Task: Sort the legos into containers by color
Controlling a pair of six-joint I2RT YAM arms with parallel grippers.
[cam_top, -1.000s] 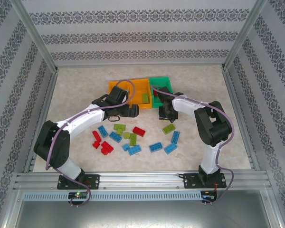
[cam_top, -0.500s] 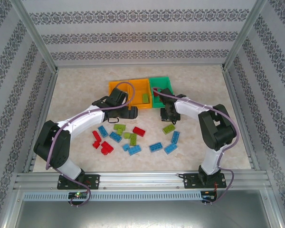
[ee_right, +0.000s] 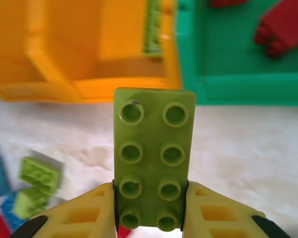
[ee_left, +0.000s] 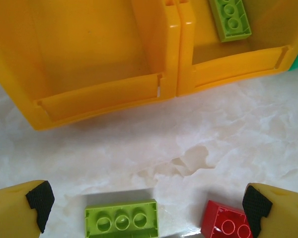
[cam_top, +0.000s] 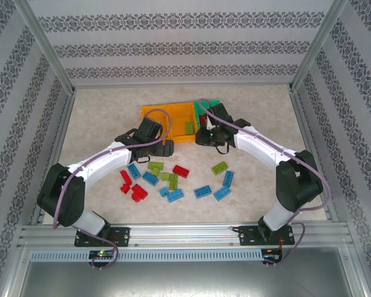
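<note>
- Legos [cam_top: 173, 194] in red, blue and lime lie scattered on the table [cam_top: 99, 117]. They sit on the near side of the bins, between the two arms.
- Three bins stand in a row at the far middle. The left orange bin [cam_top: 156, 115] and the right orange bin [cam_top: 184, 117] touch side by side. The green bin [cam_top: 215, 106] is on the right, partly hidden behind the right arm.
- One lime piece [ee_left: 230, 19] lies inside the right orange bin, and red pieces [ee_right: 283, 27] lie inside the green bin.
- The right claw [ee_right: 150, 208] is closed on a lime two-by-four brick [ee_right: 154, 144]. It pinches the brick's near end by the long sides, with the studs facing the wrist camera.
- This brick is held off the table, just on the near side of the bins. Its far end lines up with the near wall where the right orange bin meets the green bin.
- The left claw [ee_left: 146, 202] is spread wide with nothing between its fingers. It hangs over the table just on the near side of the two orange bins.
- Under the left claw lie a lime three-stud brick [ee_left: 121, 219] and a red brick [ee_left: 227, 225]. The two are apart from each other. The red one lies close to the right finger, and whether it touches cannot be told.
</note>
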